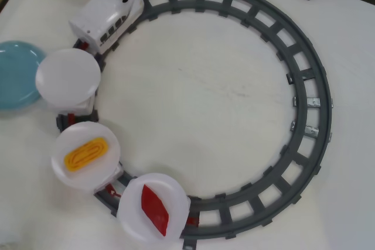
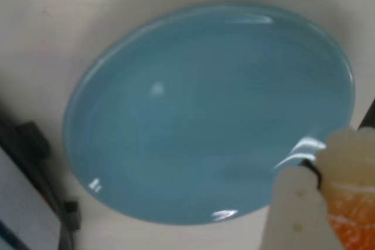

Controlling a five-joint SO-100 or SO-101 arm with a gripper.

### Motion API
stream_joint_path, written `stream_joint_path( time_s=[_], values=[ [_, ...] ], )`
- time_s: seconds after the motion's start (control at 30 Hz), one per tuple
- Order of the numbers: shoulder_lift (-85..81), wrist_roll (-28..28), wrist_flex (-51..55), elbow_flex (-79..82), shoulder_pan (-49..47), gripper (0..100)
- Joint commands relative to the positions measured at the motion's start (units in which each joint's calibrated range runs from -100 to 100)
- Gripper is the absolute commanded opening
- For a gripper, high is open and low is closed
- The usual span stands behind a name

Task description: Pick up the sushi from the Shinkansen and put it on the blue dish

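While the overhead view showed a white table (image 1: pixel 222 103), the train (image 1: pixel 108 16) stood on a grey ring track (image 1: pixel 304 86) with three white plates, the dish (image 1: pixel 14 74) at the left edge. No writing was readable. From the wrist, the gripper (image 2: pixel 328 203) grasped the sushi (image 2: pixel 351 203) over the dish (image 2: pixel 193 115).

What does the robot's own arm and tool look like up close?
Only a bit of the tool shows, in the wrist view's lower right corner: a pale cream, rounded plastic finger with small screw dimples. The overhead view shows no arm at all.
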Motion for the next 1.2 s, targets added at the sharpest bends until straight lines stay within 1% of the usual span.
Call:
stream_joint_path(
  time_s=[0.0,0.37,0.53,0.77,0.83,0.97,1.03,1.1,1.17],
  values=[
    [3.24,-0.17,-0.67,-7.25,0.17,3],
    [18.59,0.09,-0.08,-21.14,2.81,3],
    [21.24,0.19,2.98,-24.74,3.51,3],
    [21.24,0.09,4.68,-25.01,5.71,4],
    [21.24,0.09,6.97,-25.37,5.71,8],
    [21.24,0.14,9.18,-25.37,5.62,24],
    [21.24,0.19,10.20,-25.46,5.71,29],
    [21.16,0.19,10.37,-25.46,5.71,32],
    [20.83,0.09,10.37,-25.46,5.71,32]
  ],
)
